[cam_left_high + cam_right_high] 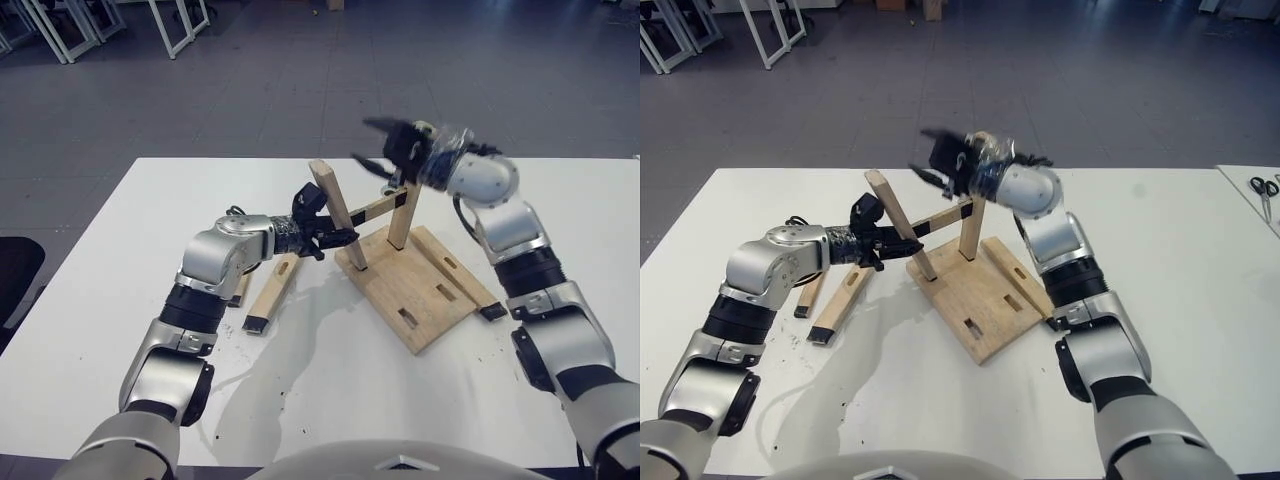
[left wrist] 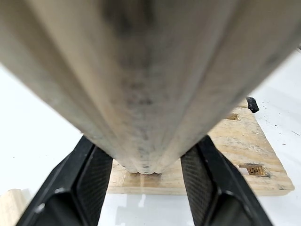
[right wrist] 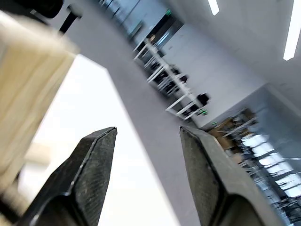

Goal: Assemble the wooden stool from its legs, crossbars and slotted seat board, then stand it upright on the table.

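Table: a white table (image 1: 90, 300) is set on a grey floor (image 1: 250, 80) – some white frames can be seen at the back.
Board: the slotted board (image 1: 425, 305) is laid flat on the table, a bit right of the middle, with one corner turned toward the robot.
Left leg: the left leg (image 1: 335, 205) is stuck in the board's far-left part and tilted, its top leaning off to the left.
Right leg: the right leg (image 1: 405, 215) is planted at the board's far edge, close to upright.
Crossbar: the crossbar (image 1: 378, 208) is run between the two legs, sloping up toward the right one.
Left gripper: the left gripper (image 1: 340, 238) is clamped on the left leg about midway down; both fingers (image 2: 94, 174) are pressed against its sides.
Right gripper: the right gripper (image 1: 375, 145) is held up by the right leg's top, partly open with nothing between the fingers (image 3: 91, 169) – pretty blurry in the head views.
Loose legs: two loose legs (image 1: 272, 292) are left lying on the table, just left of the board, by the left arm.
Spare leg: a spare leg (image 1: 455, 268) is laid along the board's right edge, black tip toward the robot.
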`<state>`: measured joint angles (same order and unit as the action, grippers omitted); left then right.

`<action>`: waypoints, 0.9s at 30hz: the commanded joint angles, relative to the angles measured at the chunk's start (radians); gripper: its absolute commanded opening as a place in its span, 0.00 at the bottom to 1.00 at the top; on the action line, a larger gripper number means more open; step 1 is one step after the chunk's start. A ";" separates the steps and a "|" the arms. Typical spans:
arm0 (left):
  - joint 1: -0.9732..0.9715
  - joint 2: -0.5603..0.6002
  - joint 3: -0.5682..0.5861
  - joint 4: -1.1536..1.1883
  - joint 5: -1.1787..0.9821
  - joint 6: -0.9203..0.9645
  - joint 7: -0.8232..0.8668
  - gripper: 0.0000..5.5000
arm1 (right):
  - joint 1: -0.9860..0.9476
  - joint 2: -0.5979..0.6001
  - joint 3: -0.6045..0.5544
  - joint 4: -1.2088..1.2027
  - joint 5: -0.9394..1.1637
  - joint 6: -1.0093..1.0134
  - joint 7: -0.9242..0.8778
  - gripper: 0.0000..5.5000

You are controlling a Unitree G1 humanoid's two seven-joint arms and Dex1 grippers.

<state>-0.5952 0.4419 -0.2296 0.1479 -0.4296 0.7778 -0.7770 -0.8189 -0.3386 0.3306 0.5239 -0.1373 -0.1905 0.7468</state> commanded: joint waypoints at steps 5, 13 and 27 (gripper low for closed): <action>0.083 0.007 -0.123 0.058 0.041 0.152 -0.032 0.37 | 0.092 -0.072 0.098 0.121 -0.071 -0.028 0.115 0.45; 0.082 0.028 -0.076 0.042 0.013 0.154 -0.024 0.37 | 0.011 -0.038 -0.092 -0.103 0.031 -0.036 -0.080 0.45; 0.046 0.035 -0.121 -0.004 0.032 0.196 -0.017 0.37 | 0.193 -0.094 0.091 -0.084 -0.069 0.044 0.107 0.45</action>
<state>-0.6025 0.4542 -0.2640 0.1070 -0.4518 0.8510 -0.7952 -0.7105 -0.4246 0.3543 0.4028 -0.1520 -0.1857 0.7909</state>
